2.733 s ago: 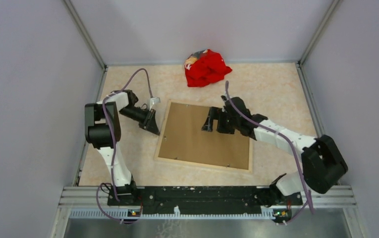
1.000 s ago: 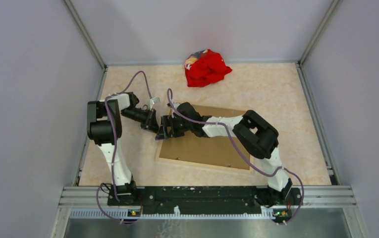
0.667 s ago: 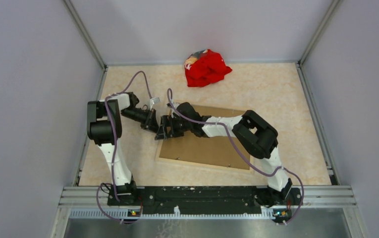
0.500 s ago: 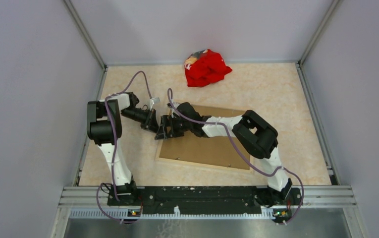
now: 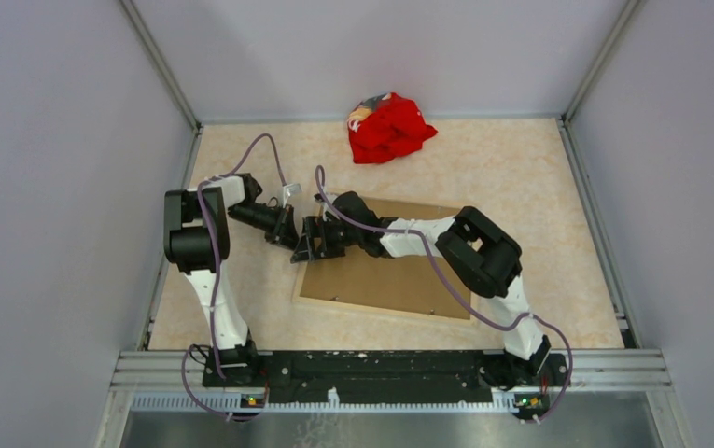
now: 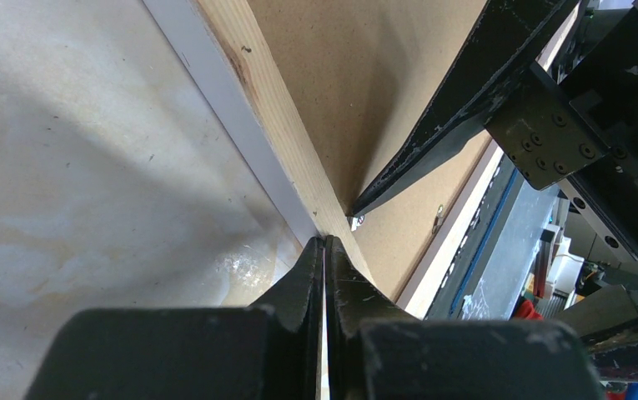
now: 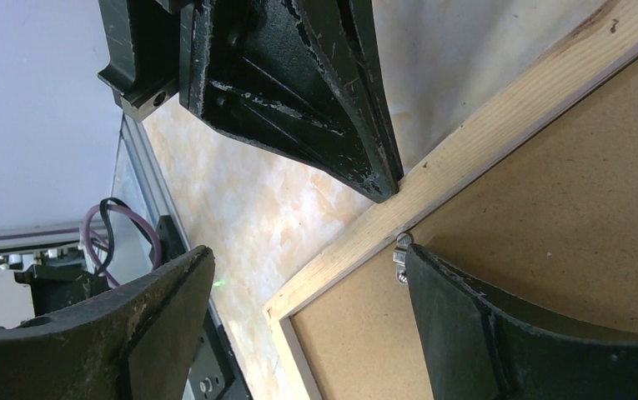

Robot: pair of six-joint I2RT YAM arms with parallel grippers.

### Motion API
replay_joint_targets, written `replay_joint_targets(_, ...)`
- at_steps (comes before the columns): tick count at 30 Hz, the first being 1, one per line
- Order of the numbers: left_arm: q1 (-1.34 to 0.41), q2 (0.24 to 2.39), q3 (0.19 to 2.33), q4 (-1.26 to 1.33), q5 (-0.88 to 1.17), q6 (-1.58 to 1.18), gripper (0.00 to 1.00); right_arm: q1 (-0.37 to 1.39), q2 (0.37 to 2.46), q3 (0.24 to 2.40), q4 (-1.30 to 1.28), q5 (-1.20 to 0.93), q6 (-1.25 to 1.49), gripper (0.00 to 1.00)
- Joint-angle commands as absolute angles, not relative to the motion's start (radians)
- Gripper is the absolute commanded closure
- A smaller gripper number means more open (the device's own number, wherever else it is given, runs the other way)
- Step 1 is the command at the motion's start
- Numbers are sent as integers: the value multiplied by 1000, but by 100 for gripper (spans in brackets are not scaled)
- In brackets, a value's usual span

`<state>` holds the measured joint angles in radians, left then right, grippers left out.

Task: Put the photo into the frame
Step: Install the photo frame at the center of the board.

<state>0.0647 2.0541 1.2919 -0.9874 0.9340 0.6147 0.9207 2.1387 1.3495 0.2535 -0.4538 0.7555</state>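
Observation:
The frame lies face down on the table, its pale wood back edges around a brown backing board. The photo is hidden. My left gripper is shut and empty, its tips pressed against the outer side of the frame's left rail. My right gripper stands open astride that same rail. One of its fingers rests on the backing board beside a small metal tab. The other hangs over the table outside the frame.
A crumpled red cloth lies at the back of the table near the rear wall. Grey walls close in the left, right and back sides. The two grippers meet almost tip to tip at the frame's left edge.
My right arm has swung from the middle of the backing board across to the frame's left edge. Over the last second neither arm has visibly moved.

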Motion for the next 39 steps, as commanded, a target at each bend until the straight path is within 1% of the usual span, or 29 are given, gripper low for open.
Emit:
replay_joint_targets(1,51,2053,1267,-923,893,646,97,943,2174,1387,282,-516,767,16)
replay_joint_targets(13,51,2049,1268,-922,887,645,97,944,2191,1394,305,-556,787,19)
replay_joint_targets(28,51,2054,1269,-919,888,644,97,943,2201,1405,309,-609,790,19)
replay_joint_targets(33,51,2052,1269,-920,889,646,97,926,2190,1420,242,-558,744,19)
replay_joint_targets(39,51,2046,1268,-922,887,649,98,856,2157,1386,248,-522,731,19)
